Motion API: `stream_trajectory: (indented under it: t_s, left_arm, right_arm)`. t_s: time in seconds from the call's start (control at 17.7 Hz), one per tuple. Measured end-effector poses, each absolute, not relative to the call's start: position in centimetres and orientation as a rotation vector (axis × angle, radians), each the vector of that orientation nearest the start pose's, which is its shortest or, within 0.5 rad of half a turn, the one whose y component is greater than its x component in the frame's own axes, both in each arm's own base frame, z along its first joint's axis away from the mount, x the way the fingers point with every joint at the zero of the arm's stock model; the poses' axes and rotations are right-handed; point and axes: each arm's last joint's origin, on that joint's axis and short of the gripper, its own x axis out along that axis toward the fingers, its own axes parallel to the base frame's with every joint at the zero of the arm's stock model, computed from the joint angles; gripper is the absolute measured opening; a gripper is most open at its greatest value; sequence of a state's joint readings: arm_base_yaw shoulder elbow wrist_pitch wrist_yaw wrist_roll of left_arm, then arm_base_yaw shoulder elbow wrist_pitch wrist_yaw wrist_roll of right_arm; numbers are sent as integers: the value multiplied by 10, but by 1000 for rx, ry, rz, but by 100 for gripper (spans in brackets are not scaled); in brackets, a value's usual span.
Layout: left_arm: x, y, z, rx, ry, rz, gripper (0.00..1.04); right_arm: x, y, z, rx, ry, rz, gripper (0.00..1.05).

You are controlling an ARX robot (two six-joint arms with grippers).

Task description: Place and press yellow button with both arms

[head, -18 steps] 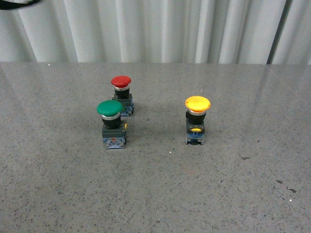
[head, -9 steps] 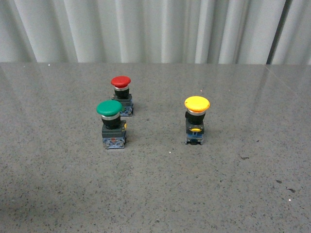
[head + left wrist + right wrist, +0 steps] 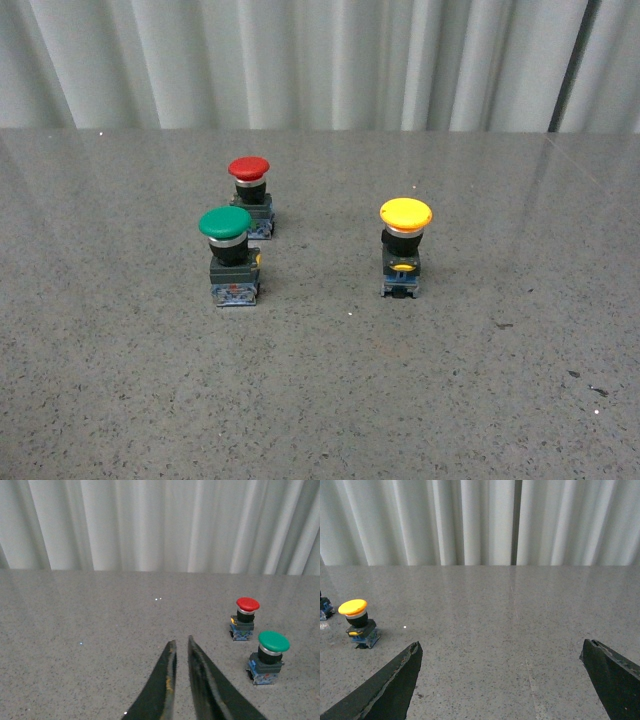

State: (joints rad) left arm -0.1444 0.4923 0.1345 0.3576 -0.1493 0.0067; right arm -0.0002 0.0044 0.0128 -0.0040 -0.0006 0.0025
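Note:
The yellow button [image 3: 405, 245] stands upright on the grey table, right of centre in the front view; the right wrist view also shows the yellow button [image 3: 357, 622], off to one side of the fingers. Neither arm appears in the front view. My right gripper [image 3: 501, 647] is open with only bare table between its fingers, well apart from the button. My left gripper [image 3: 180, 642] is shut with nothing held, its tips over bare table away from the other buttons.
A green-capped button [image 3: 230, 255] [image 3: 269, 657] and a red-capped button [image 3: 250, 195] [image 3: 245, 619] stand close together left of centre. The speckled grey table [image 3: 330, 400] runs back to a pleated white curtain [image 3: 320, 60].
A dark shape at the top left corner of the front view a few seconds ago is gone. The three buttons have not moved.

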Motion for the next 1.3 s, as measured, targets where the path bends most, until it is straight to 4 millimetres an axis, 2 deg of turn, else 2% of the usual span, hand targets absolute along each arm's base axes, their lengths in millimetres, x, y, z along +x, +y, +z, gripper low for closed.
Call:
stream_trajectory:
  t_s: [0.11,0.28,0.34,0.39,0.68,0.79,1.02,1.13,1.3]
  left_arm:
    - [132,-13,195,4,4,5,1]
    - [128,-9,189,4,9,2,2]
    - [124,0,185,4,7,9,2]
    - [122,1,184,2,1,19,2]
    - [112,0,171,2,-9,-1,2]
    - [109,0,171,2,-17,-1,2]
    - [100,0,164,2,42,-2,2]
    - [97,0,170,2,-23,0,2]
    - [97,0,167,2,4,-1,2]
  right_arm:
    - [97,0,167,2,-4,0,98]
    - [97,0,167,2,-4,0,98]
    - [97,0,167,2,-4,0,98]
    - [97,0,167,2,-4,0,98]
    - [97,0,167,2,-4,0,98]
    - [97,0,167,2,-4,0,98]
    - [97,0,167,2,-4,0,98]
    - [97,0,167,2,-4,0,98]
    - [97,0,167,2,-5,0,98]
